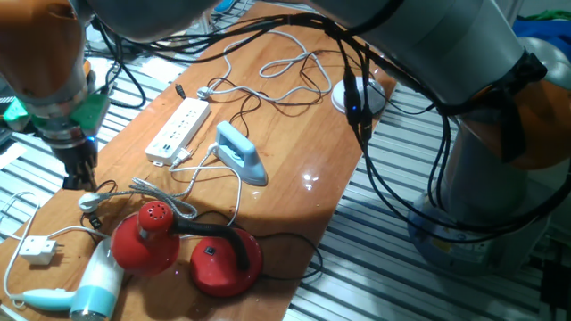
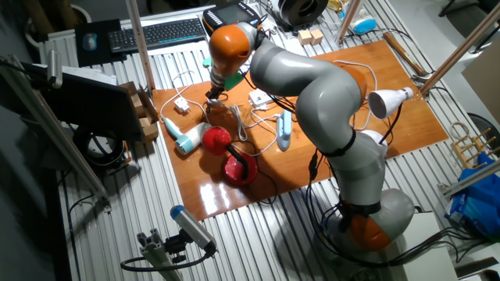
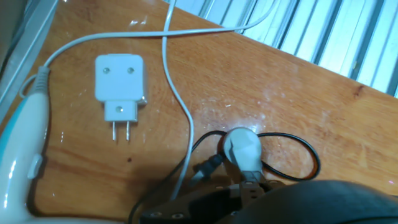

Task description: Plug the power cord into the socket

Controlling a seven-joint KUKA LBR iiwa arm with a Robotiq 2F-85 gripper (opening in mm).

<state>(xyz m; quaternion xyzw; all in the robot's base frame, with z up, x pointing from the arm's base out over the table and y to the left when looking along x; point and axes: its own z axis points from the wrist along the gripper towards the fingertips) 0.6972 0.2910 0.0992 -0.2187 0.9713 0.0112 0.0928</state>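
Grip comes first: your hand (image 3: 245,186) is low over the bench (image 1: 294,143) with a small white plug (image 3: 242,149) right at its fingertips, but you cannot tell from these views whether the fingers are clenched on it or loose. Confirm a firm, square hold before lifting, so the pins do not twist.

That plug's grey cord (image 1: 165,201) runs away from the hand to the light-blue iron (image 1: 241,153), and the power strip (image 1: 178,129) lies just short of the iron, well apart from the hand. Carry the plug high over the tangle, since a thin black cord (image 3: 292,146) loops around it and a white adapter (image 3: 120,84) sits off to one side.

Bench is glossy wood, probably slick, so the strip may slide as you push. Metal slats surround it, cluttered with cables.
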